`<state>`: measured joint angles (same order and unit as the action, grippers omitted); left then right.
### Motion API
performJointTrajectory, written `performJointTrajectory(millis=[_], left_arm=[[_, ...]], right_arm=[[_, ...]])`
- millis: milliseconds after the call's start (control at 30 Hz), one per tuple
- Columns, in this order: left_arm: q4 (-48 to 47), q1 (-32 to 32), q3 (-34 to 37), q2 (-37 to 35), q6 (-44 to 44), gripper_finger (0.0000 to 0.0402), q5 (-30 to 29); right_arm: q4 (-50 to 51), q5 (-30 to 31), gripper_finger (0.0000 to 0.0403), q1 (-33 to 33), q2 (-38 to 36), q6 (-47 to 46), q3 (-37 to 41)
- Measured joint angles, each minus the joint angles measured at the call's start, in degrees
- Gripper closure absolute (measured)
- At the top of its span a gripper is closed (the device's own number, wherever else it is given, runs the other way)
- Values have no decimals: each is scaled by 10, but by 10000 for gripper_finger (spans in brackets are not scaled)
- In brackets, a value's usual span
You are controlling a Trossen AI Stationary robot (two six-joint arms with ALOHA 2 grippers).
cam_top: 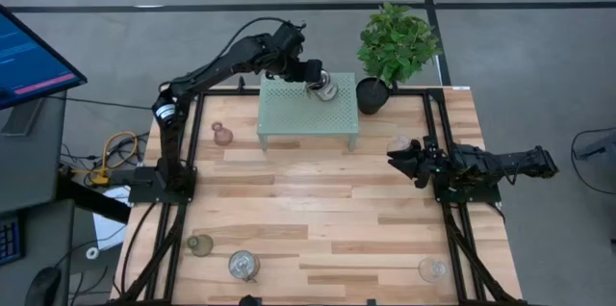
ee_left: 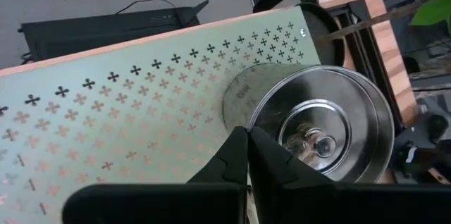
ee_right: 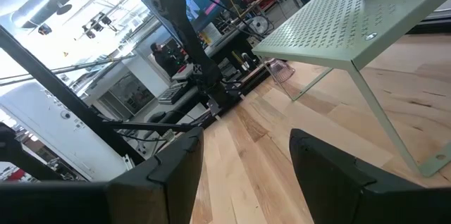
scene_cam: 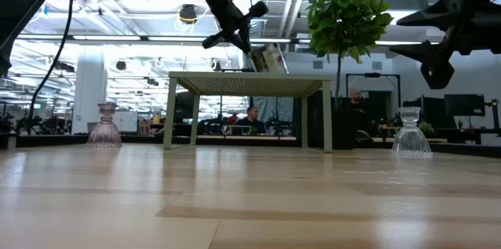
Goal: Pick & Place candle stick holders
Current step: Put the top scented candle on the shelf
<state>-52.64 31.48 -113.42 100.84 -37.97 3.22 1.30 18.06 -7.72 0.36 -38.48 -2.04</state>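
Observation:
My left gripper (cam_top: pixel 314 75) reaches over the far right part of the mint-green perforated stand (cam_top: pixel 298 114) and is shut on a shiny silvery jar-like holder (ee_left: pixel 317 122), which is tilted over the stand's top (scene_cam: pixel 270 58). My right gripper (cam_top: pixel 397 160) is open and empty, hovering at the table's right, close to a clear glass holder (scene_cam: pixel 410 134). A pinkish glass holder (cam_top: pixel 222 135) stands left of the stand. A greenish holder (cam_top: pixel 200 245), another holder (cam_top: pixel 243 266) and a clear one (cam_top: pixel 432 269) stand along the near edge. My left gripper pinches the silvery holder's rim wall (ee_left: pixel 258 120), one finger (ee_left: pixel 282 171) inside the open mouth and one (ee_left: pixel 224 164) outside. The fingers slant down from the far left. The holder hangs tilted, its mouth toward the gripper; I cannot tell whether its base touches the stand's top.
A leafy plant in a black pot (cam_top: pixel 373 94) stands just right of the stand, close to the held holder. Black frame rails (cam_top: pixel 452 239) run along the table's left and right sides. A monitor (cam_top: pixel 34 56) stands off the table's left. People sit in the room beyond.

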Motion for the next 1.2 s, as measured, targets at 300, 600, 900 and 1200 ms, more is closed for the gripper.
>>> performJointTrajectory(millis=[300,600,900,1200], left_arm=[[11,0,0,-5,17,368,1],[40,1,0,-13,43,292,14],[-46,2,-1,-149,151,379,-107],[-50,-70,107,-135,151,400,-177]], right_arm=[[0,0,198,0,0,0,0],[0,0,198,0,0,0,0],[0,0,198,1,0,-1,0],[0,1,198,24,0,0,0]])
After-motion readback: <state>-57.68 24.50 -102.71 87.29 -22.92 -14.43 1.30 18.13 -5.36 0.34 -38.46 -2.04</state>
